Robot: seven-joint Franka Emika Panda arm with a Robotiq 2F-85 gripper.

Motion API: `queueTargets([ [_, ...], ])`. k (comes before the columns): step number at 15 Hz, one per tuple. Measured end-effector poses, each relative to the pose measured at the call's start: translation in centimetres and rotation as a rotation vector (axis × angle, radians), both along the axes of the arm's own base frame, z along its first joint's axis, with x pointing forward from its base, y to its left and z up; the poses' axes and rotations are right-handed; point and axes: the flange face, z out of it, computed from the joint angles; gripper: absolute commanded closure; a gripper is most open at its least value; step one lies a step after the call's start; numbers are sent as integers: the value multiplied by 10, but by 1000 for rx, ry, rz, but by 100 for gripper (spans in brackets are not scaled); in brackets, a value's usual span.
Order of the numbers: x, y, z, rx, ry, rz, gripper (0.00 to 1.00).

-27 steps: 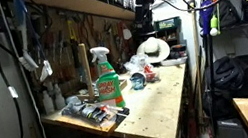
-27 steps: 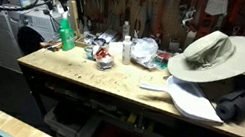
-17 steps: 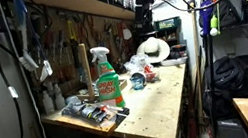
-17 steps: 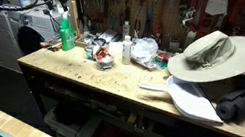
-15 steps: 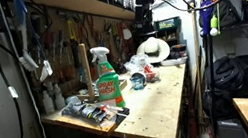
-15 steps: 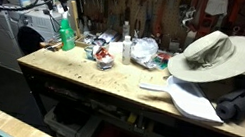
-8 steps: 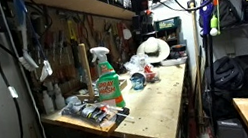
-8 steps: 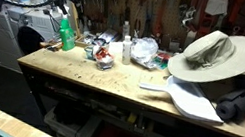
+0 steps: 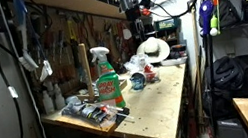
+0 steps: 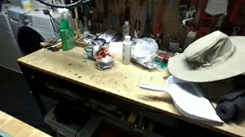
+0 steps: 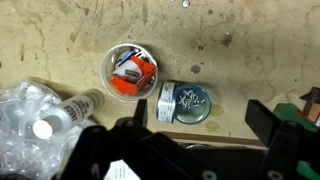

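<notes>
Table (image 11: 230, 60): bare pale wood, matt, scuffed and stained. Cup (image 11: 130, 70), centre of the wrist view: clear glossy plastic, with glossy orange packets inside. Jar (image 11: 186, 103) just right of it: shiny clear glass or plastic, small white bits inside. Bag (image 11: 25, 125), lower left: crinkled clear plastic film, glossy. Bottle (image 11: 75, 108) beside it: smooth whitish plastic. Fingers (image 11: 268, 120), lower edge: black, matt; plastic or metal, cannot tell. Hat (image 10: 217, 53), right side of an exterior view: beige cloth, matt, soft. Spray bottle (image 9: 108, 84): green translucent plastic, glossy label.
</notes>
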Motion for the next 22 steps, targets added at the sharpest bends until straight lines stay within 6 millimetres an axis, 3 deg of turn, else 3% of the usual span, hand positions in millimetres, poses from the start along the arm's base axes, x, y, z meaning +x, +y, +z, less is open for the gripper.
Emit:
queueTargets([
  [4, 16, -42, -5, 116, 32, 41, 0],
  [14, 23, -45, -9, 121, 22, 76, 0],
  [22, 8, -85, -52, 215, 2, 246, 0],
])
